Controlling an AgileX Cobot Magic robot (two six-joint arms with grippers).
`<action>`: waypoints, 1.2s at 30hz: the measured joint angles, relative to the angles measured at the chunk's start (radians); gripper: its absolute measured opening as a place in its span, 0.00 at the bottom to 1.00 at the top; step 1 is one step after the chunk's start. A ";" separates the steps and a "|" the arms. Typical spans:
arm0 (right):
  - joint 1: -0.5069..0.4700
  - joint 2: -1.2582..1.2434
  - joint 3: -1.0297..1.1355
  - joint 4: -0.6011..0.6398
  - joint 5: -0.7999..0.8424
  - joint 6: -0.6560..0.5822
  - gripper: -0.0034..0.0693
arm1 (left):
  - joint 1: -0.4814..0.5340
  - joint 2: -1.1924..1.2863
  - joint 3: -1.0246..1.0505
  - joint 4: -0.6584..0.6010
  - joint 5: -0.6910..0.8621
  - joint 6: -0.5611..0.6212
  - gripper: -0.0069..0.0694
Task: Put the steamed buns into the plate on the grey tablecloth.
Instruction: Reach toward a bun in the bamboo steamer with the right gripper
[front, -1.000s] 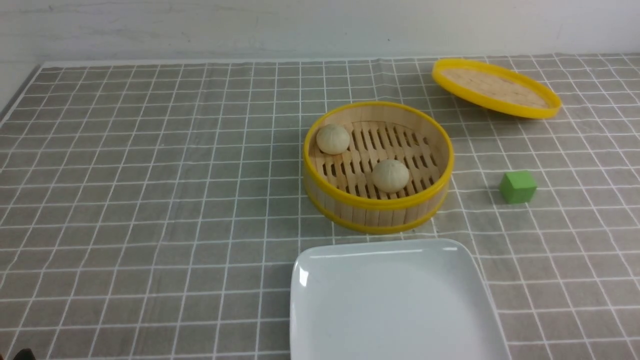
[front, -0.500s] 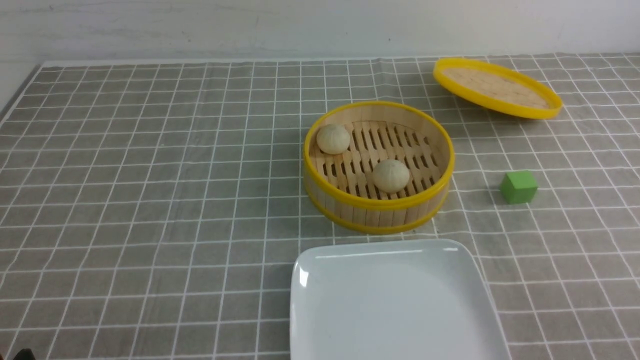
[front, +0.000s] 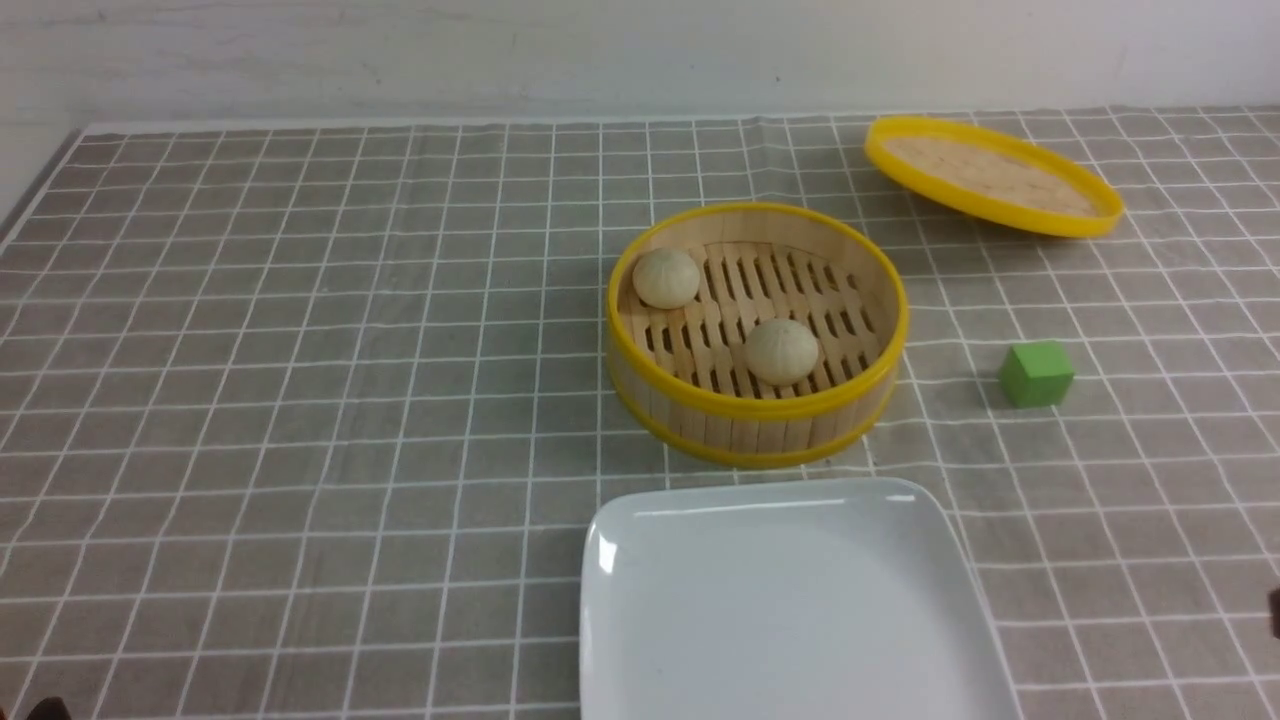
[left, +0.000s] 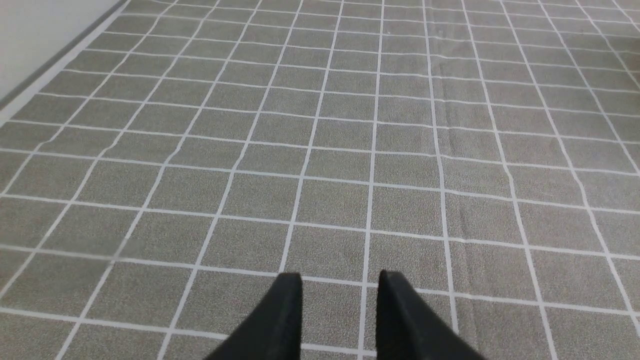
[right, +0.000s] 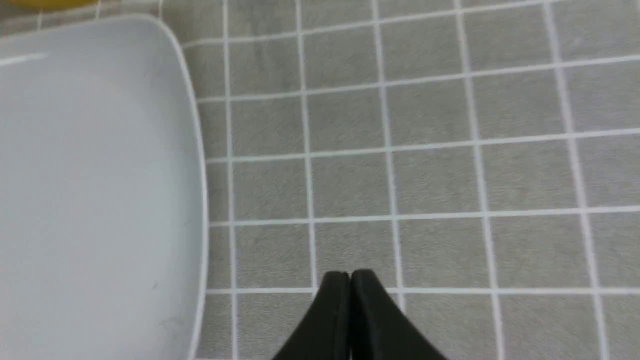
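Two cream steamed buns lie in the round bamboo steamer (front: 757, 425): one (front: 667, 277) at its far left, one (front: 781, 351) nearer the front. The white plate (front: 700, 620) sits on the grey tablecloth (front: 300, 350) just in front of the steamer, with nothing in it. It also shows in the right wrist view (right: 100, 200). My left gripper (left: 340, 276) is open and empty over bare cloth. My right gripper (right: 350, 273) is shut and empty over cloth beside the plate's edge. Only a dark sliver of the right arm (front: 1275, 612) shows in the front view.
The yellow-rimmed lid (front: 990, 175) lies at the back right. A green cube (front: 1036, 373) stands right of the steamer. The white wall runs along the table's far edge.
A dark sliver of my right arm has come into the front view at the right edge. The buns, steamer, plate, lid and cube have not moved.
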 joint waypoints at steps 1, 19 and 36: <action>0.000 0.079 -0.027 0.106 0.000 -0.115 0.11 | 0.000 0.000 0.000 0.000 0.000 0.000 0.41; 0.286 0.759 -0.649 0.251 -0.124 -0.386 0.51 | 0.000 0.000 0.000 0.000 0.000 0.000 0.41; 0.306 1.156 -0.957 0.160 -0.172 -0.440 0.28 | 0.000 0.000 0.000 0.000 0.000 0.000 0.41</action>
